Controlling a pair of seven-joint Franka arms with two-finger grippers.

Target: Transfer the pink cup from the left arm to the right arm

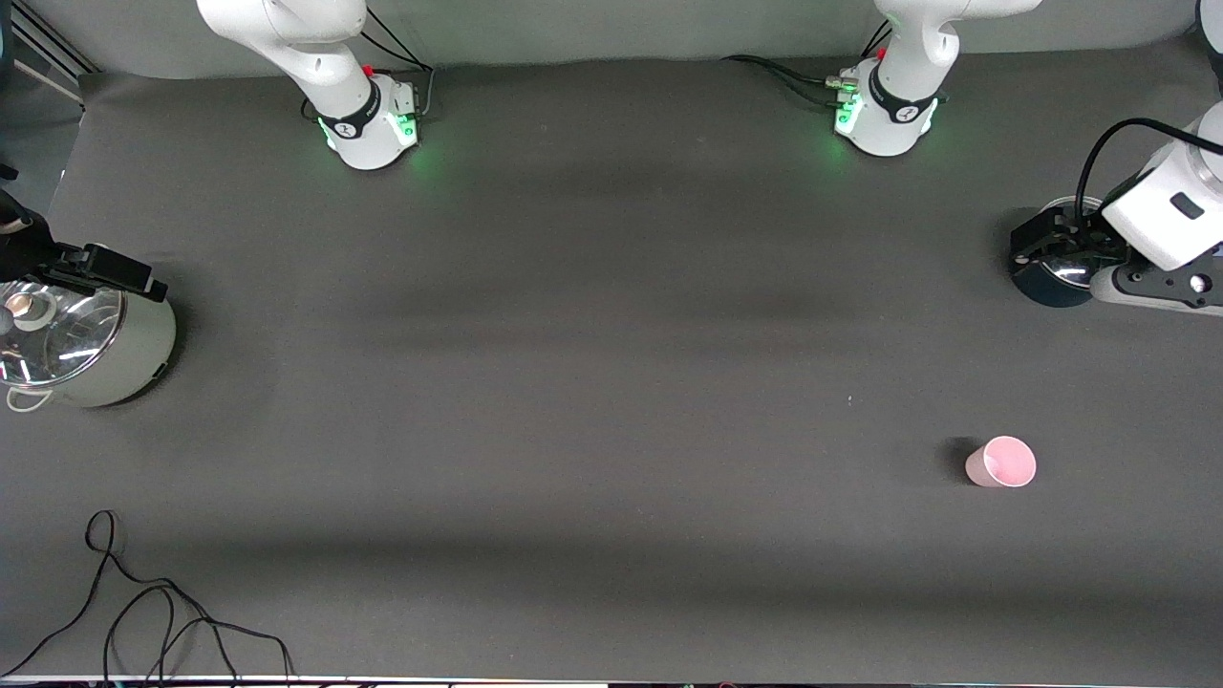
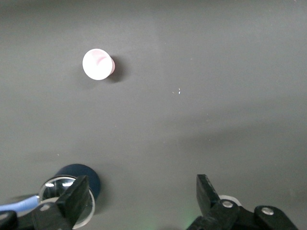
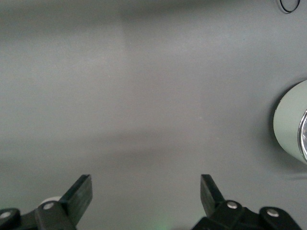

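Note:
The pink cup stands upright on the grey table toward the left arm's end, mouth up. It also shows in the left wrist view, well away from the fingers. My left gripper hangs open and empty over a dark blue, steel-lined container, which lies farther from the front camera than the cup. In its own view the left gripper has its jaws wide apart, one finger over the container. My right gripper is at the right arm's end of the table over a pale pot; in its own view the right gripper is open and empty.
A pale-green pot with a glass lid stands at the right arm's end and shows in the right wrist view. The dark blue container shows beside one left finger. A loose black cable lies near the front edge.

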